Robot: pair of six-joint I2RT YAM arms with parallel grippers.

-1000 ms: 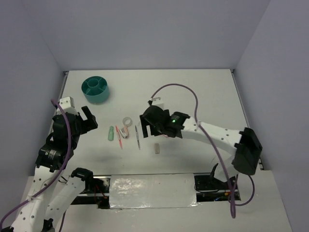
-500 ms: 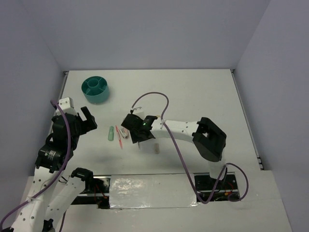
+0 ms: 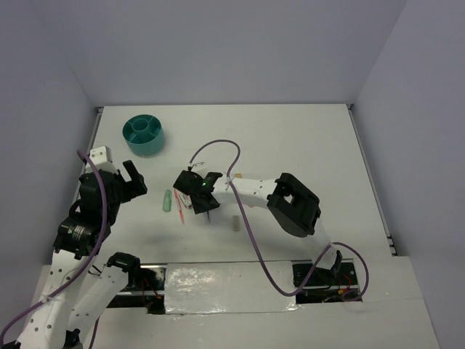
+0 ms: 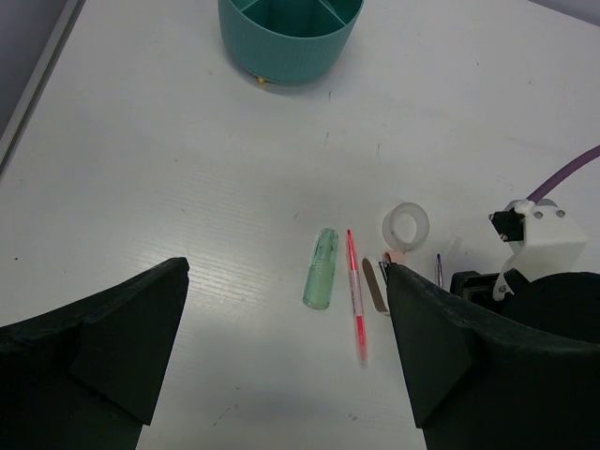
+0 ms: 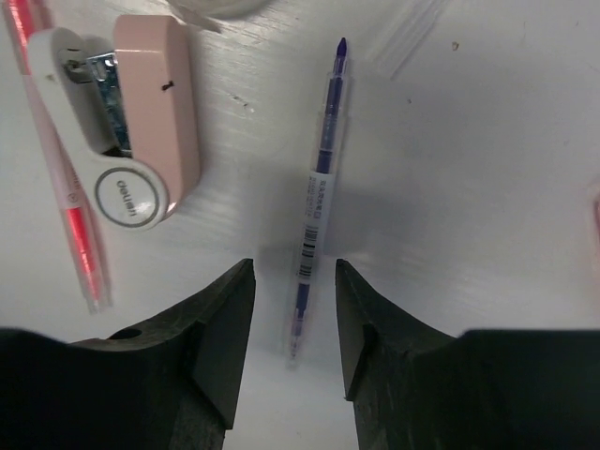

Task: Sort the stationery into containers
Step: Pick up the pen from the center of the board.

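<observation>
My right gripper (image 3: 203, 205) is open and low over the table. In the right wrist view its fingers (image 5: 225, 309) straddle the lower end of a dark blue pen (image 5: 317, 202) that lies flat; the jaws do not touch it. A pink stapler-like piece (image 5: 131, 131) and a pink pen (image 5: 66, 216) lie to its left. My left gripper (image 3: 132, 180) is open and empty, above the table left of the items. The left wrist view shows a pale green piece (image 4: 322, 269), the pink pen (image 4: 355, 295), a clear ring (image 4: 406, 225) and the teal cup (image 4: 289, 33).
The teal cup (image 3: 143, 134) stands at the far left of the white table (image 3: 305, 138). A small tan block (image 3: 236, 222) lies just right of my right gripper. The green piece (image 3: 166, 201) lies between the two grippers. Walls close the table's left, right and far sides.
My right arm has swung left from the table's middle and come down over the dark pen. My left arm has not moved.
</observation>
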